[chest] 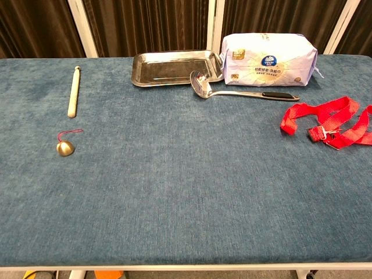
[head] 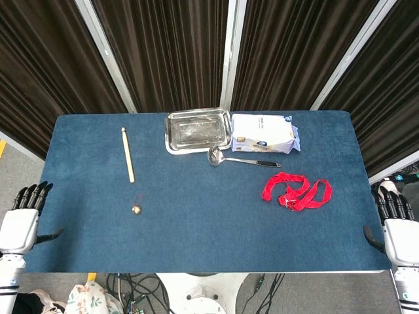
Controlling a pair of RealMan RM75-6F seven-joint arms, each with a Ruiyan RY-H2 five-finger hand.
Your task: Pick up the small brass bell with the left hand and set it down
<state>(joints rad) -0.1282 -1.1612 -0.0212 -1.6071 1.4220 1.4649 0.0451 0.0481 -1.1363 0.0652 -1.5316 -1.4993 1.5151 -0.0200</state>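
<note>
The small brass bell (head: 137,209) lies on the blue table cloth at the left, with a thin red cord looped behind it; the chest view shows the bell (chest: 65,149) too. My left hand (head: 23,216) hangs off the table's left edge, well left of the bell, fingers apart and holding nothing. My right hand (head: 395,219) rests beyond the right edge, also empty with its fingers spread. Neither hand appears in the chest view.
A wooden stick (head: 127,154) lies behind the bell. A steel tray (head: 174,139), a ladle (head: 239,159) and a white tissue pack (head: 263,133) sit at the back centre. A red strap (head: 296,190) lies at the right.
</note>
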